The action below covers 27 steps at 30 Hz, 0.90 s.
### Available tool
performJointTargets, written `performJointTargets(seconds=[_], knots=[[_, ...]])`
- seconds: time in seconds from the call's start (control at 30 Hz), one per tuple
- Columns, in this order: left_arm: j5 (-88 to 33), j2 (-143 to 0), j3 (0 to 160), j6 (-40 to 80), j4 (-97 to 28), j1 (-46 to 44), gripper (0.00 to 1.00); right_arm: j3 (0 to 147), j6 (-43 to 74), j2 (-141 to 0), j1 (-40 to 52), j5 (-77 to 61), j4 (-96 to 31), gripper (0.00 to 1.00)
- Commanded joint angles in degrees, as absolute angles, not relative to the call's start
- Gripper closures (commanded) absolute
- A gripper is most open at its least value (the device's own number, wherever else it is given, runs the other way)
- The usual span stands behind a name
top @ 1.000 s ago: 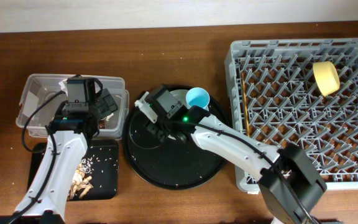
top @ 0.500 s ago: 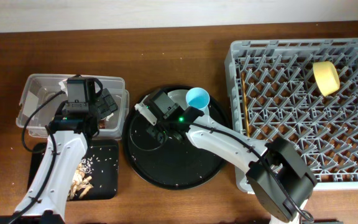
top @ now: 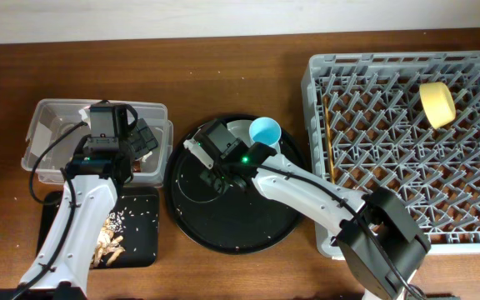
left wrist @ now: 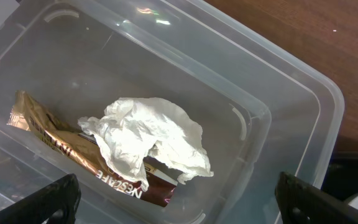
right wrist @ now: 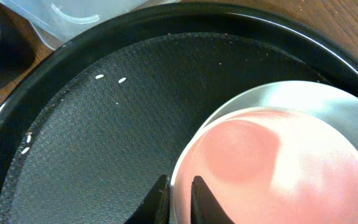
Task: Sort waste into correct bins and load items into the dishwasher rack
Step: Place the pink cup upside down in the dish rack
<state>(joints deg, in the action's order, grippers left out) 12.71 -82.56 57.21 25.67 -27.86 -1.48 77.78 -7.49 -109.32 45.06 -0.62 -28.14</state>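
Observation:
My right gripper (right wrist: 179,190) is shut on the rim of the pink cup (right wrist: 272,168), which sits on the pale plate (right wrist: 303,99) in the round black tray. In the overhead view the gripper (top: 215,167) hides that cup. The light blue cup (top: 266,131) stands beside it on the plate (top: 238,127). My left gripper (left wrist: 179,199) is open and empty above the clear box (left wrist: 278,118), which holds the white napkin (left wrist: 148,140) and the brown wrapper (left wrist: 48,140). The yellow bowl (top: 437,104) and the chopsticks (top: 329,137) are in the grey rack (top: 407,175).
The shallow black tray (top: 136,242) at the front left holds food scraps and rice grains (top: 111,242). The round black tray (top: 240,225) lies between the clear box (top: 52,125) and the rack. A few rice grains (right wrist: 110,79) lie on it.
My right gripper has shifted slightly over the round tray. The left arm has not moved.

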Motion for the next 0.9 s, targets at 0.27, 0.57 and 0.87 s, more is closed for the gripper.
performJointTargets(seconds=[0.27,0.57,0.87], knots=[[13.32,-82.39,57.39,24.73,-27.90,-1.21,0.01,78.87,-7.03,-100.77,45.32,0.51,-28.77,0.96],[13.32,-82.39,57.39,24.73,-27.90,-1.21,0.01,78.87,-2.50,-70.15,26.09,-28.97,-44.05,0.96],[13.32,-82.39,57.39,24.73,-27.90,-1.21,0.01,78.87,-11.00,-96.82,-16.40,-85.78,-47.55,0.96]])
